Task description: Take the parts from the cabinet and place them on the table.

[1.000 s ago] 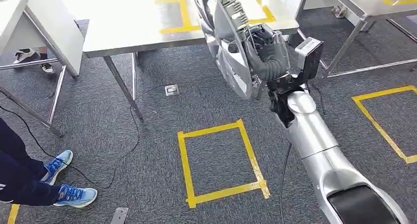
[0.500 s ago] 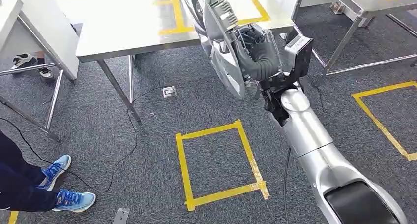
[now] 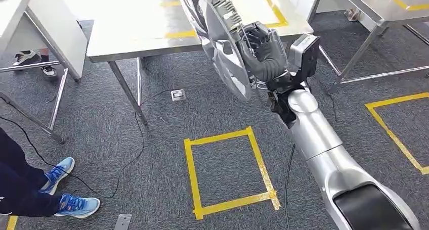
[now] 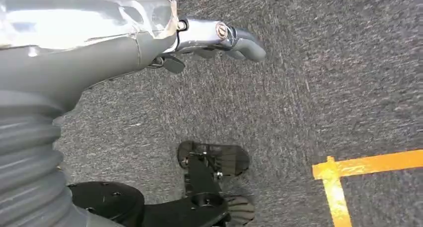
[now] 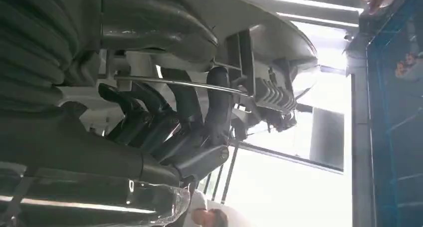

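**Silver part carried high, close to the table edge**

Silver and dish-shaped, the large part (image 3: 222,43) was held on edge by the right hand (image 3: 263,50), fingers (image 5: 189,112) hooked through its rear bracket. Its upper portion overlapped the steel table (image 3: 136,33). That narrow hold could let the part swing or slip, or its rim could clip the table. The left hand (image 4: 219,35) held nothing, fingers nearly straight.
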### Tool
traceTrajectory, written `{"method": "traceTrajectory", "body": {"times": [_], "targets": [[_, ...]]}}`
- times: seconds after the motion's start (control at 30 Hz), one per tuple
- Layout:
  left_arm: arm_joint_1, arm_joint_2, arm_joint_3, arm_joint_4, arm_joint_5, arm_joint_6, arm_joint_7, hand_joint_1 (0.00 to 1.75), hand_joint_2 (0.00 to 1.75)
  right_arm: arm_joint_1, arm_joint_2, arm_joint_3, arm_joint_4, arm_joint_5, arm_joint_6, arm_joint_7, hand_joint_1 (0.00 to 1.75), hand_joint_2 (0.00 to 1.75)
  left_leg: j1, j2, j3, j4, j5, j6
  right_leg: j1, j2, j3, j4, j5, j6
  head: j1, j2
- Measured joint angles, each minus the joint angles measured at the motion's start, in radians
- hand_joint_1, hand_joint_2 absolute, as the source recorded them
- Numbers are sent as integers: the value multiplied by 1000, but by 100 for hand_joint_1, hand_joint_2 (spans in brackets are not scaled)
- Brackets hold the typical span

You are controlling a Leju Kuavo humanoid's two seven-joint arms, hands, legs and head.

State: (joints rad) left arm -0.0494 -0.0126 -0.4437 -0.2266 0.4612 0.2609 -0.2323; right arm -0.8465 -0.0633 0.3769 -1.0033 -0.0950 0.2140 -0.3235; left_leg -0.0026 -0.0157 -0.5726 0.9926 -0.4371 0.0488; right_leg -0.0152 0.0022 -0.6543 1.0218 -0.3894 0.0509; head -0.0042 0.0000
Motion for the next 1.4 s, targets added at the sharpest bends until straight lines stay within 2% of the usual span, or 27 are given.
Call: {"method": "traceTrajectory", "body": {"times": [0.03,0.13,0.2,0.23,0.3,0.33,0.37,0.4,0.43,0.5,0.57,0.67,0.73,0.83,0.87,0.9,0.93,0.97,1.03,1.07,1.1,1.17,1.2,1.23,1.27,1.37,1.4], "targets": [[0,-2,0,0,0,0,0,0,175,-2,0,0,0,-1,0,-1,175,175,-9,0,-4,8,-8,-7,6,-2,21,-26,1,-14,-2,0],[1,-2,0,0,-1,0,0,0,175,-4,4,1,0,-2,0,0,175,175,-4,0,-3,6,-15,-18,10,0,19,-28,-5,-30,-1,0],[1,3,1,0,-2,0,0,0,175,-5,6,2,0,-3,0,1,175,175,-1,2,-8,18,-33,-29,-6,1,30,-35,-8,-39,-1,0],[1,0,1,0,-2,0,-1,0,175,-5,7,2,0,-4,0,0,175,175,-1,3,-26,61,-57,-37,-8,1,34,-35,-14,-49,-6,0],[2,0,3,0,-2,0,-1,0,175,-5,11,4,1,-6,0,0,175,175,9,4,-113,231,-132,-50,-7,2,41,-35,-21,-58,-5,0],[3,0,5,0,-2,1,-1,0,175,-3,11,6,2,-6,0,0,175,175,11,4,-156,307,-154,-54,-6,3,45,-35,-25,-57,-5,0],[4,0,7,0,-2,1,-1,0,175,2,11,8,4,-6,0,0,175,175,13,4,-186,345,-149,-56,-6,5,52,-35,-32,-55,-5,0],[6,0,7,0,-2,1,-1,0,175,5,11,9,4,-6,0,0,175,175,15,5,-188,330,-118,-58,-7,6,61,-34,-38,-54,-5,0],[6,0,7,0,-2,1,-1,0,175,7,11,11,5,-5,0,1,175,175,17,7,-167,267,-63,-59,-7,7,73,-34,-47,-51,-5,0],[7,1,7,0,-2,1,-1,0,175,5,13,16,5,-6,0,1,175,175,17,12,-89,70,62,-53,-8,8,103,-35,-65,-44,-5,0],[7,2,7,2,-2,2,-1,0,175,-3,17,18,6,-7,0,0,175,175,4,12,-56,31,48,-37,1,11,110,-38,-75,-33,-3,0],[4,1,8,2,-2,1,-1,0,175,-6,17,18,5,-6,0,0,175,175,3,15,-36,5,18,-9,1,9,115,-29,-70,-13,-5,0],[6,1,8,2,-2,2,-1,0,175,-8,16,18,5,-7,-1,2,175,175,11,11,-12,-10,16,-1,-2,6,86,20,-94,-13,0,0],[4,0,9,2,-2,2,-1,0,175,-10,16,18,6,-7,-1,0,175,175,8,10,-5,-10,4,11,-1,6,-63,252,-167,-20,-1,0],[5,-1,9,2,-4,1,-1,0,175,-7,16,18,6,-7,-1,0,175,175,8,9,1,-10,-2,12,-2,6,-110,310,-173,-17,-1,0],[6,-3,9,2,-5,1,-1,0,175,-2,16,18,6,-7,-1,1,175,175,7,7,8,-10,-8,11,-2,6,-126,308,-159,-10,-1,0],[8,-3,9,2,-8,1,-1,0,175,1,15,18,7,-7,-1,3,175,175,7,3,18,-10,-16,10,-2,6,-119,263,-125,-1,0,0],[9,-3,9,2,-8,1,-1,0,175,2,12,18,7,-6,-2,3,175,175,7,-1,30,-10,-24,6,-2,5,-90,170,-69,9,0,0],[10,-4,9,2,-10,0,-1,0,175,1,8,18,7,-7,-3,3,175,175,7,-3,50,-10,-44,-1,2,-1,-29,-18,38,12,0,0],[10,-5,9,2,-12,-1,-1,0,175,1,6,17,8,-8,-3,2,175,175,-1,-3,58,-5,-55,-8,9,-2,-25,-47,35,-9,-1,0],[11,-5,9,2,-13,-1,-1,0,175,0,7,18,8,-7,-3,3,175,175,-1,-3,54,-11,-60,-13,9,-2,-9,-41,27,-31,0,0],[13,-5,9,2,-16,-3,0,0,175,2,5,17,8,-7,-5,4,175,175,-2,-2,69,-6,-66,-21,9,0,-5,-43,26,-44,0,0],[11,-3,9,2,-17,-3,0,0,175,1,2,16,8,-8,-6,5,175,175,0,-2,70,-1,-75,-25,-2,0,4,-45,24,-48,-1,0],[10,-1,9,2,-19,-3,0,0,175,1,2,16,7,-7,-6,5,175,175,2,2,51,24,-78,-29,-1,4,11,-46,20,-53,0,0],[8,-1,9,1,-20,-4,-1,0,175,1,3,16,6,-8,-8,5,175,175,4,4,19,84,-92,-33,-1,4,17,-46,14,-60,-4,0],[9,-1,9,2,-26,-4,-1,0,175,8,0,16,8,-8,-10,5,175,175,8,6,-102,280,-183,-40,2,11,39,-46,-8,-62,-3,0],[11,-2,9,2,-29,-6,0,0,175,18,-2,16,10,-8,-11,5,175,175,7,6,-125,298,-187,-41,5,13,52,-46,-18,-62,-3,0]]}}
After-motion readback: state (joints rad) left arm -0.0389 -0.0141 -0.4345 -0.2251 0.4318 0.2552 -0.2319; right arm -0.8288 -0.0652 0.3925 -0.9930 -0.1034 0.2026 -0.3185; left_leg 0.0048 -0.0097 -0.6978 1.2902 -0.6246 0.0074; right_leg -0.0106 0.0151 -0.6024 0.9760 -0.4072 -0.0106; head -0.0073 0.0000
